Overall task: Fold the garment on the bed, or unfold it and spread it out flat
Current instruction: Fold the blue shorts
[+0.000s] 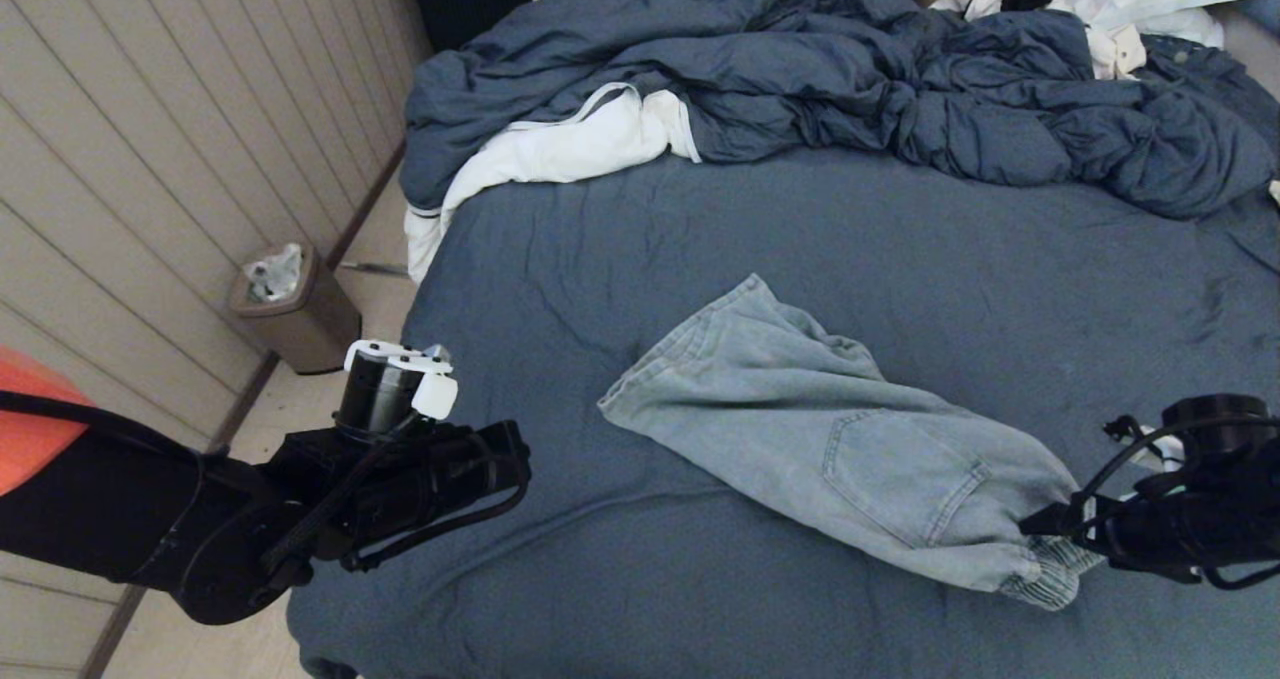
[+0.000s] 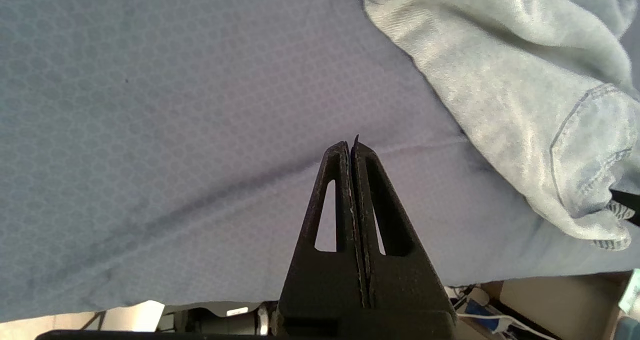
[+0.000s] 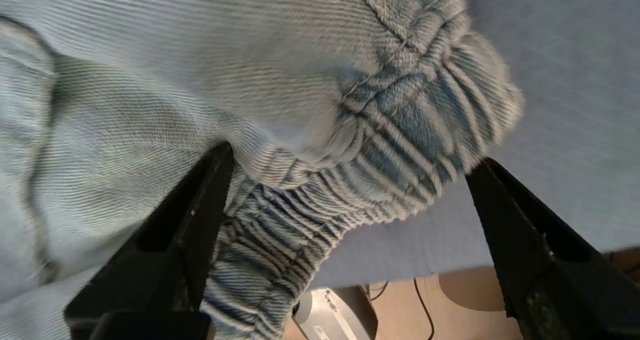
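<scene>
Shorts (image 1: 840,444) of pale denim lie bunched mid-bed (image 1: 700,599), ribbed waistband (image 3: 380,144) between the right gripper's (image 3: 350,180) spread fingers — closing shallow may pinch one layer and slip; left gripper (image 2: 351,147) idles, fingers together.

Light blue denim-look shorts (image 1: 840,449) with striped ribbed waistband (image 3: 380,154) on a dark slate-blue bed (image 1: 900,249).

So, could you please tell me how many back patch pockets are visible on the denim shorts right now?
1. A single patch pocket shows on the upper face of the shorts, toward the waistband end near the right pincer. Another may be hidden in the folds.
</scene>
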### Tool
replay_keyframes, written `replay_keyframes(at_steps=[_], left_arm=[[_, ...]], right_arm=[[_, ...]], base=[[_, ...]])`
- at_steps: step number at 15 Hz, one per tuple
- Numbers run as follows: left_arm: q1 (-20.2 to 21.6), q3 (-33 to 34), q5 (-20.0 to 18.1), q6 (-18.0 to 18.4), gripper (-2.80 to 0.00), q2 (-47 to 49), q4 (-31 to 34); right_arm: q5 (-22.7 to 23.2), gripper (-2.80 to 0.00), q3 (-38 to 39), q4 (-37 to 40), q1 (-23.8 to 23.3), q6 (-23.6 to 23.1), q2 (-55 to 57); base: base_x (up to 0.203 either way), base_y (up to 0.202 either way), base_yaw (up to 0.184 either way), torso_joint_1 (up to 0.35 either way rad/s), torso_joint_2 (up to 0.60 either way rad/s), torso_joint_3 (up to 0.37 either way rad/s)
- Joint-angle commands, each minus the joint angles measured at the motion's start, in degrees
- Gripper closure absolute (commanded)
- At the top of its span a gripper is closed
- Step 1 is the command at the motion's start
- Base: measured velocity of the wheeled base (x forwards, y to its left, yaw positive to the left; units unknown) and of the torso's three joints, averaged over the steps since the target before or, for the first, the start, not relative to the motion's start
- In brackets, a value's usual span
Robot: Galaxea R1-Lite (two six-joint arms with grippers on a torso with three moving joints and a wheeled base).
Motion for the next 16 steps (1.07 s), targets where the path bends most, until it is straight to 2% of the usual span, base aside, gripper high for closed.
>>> replay_keyframes(at_steps=[1, 4, 7, 10, 11, 16], left_arm=[[-0.01, -0.01, 0.01, -0.22, 0.00, 0.70, -0.22], [-0.45, 0.08, 0.27, -0.31, 0.00, 0.96, -0.31], [-0.65, 0.17, 0.38, -0.29, 0.00, 0.96, -0.74], [-0.80, 0.26, 0.53, -0.22, 0.00, 0.88, -1.01], [-0.89, 0.26, 0.53, -0.22, 0.00, 0.88, -1.10], [-0.89, 0.26, 0.53, -0.22, 0.00, 0.79, -1.18]], right_arm=[[-0.15, -2.80, 0.24, -2.16, 0.16, -0.10, 5.70], [-1.35, -2.80, 0.23, -8.56, 1.81, -0.37, 10.01], [-4.21, -2.80, -1.14, -11.16, 5.21, -0.45, 12.18], [-4.89, -2.80, -1.82, -12.67, 8.47, -0.05, 12.90], [-4.97, 0.00, -1.82, -12.67, 9.00, 0.14, 12.82], [-5.15, 0.00, -1.21, -12.58, 9.56, 0.24, 11.69]], base=[[0.000, 0.000, 0.000, 0.000, 0.00, 0.000], [0.000, 0.000, 0.000, 0.000, 0.00, 0.000], [0.000, 0.000, 0.000, 0.000, 0.00, 0.000], [0.000, 0.000, 0.000, 0.000, 0.00, 0.000], [0.000, 0.000, 0.000, 0.000, 0.00, 0.000], [0.000, 0.000, 0.000, 0.000, 0.00, 0.000]])
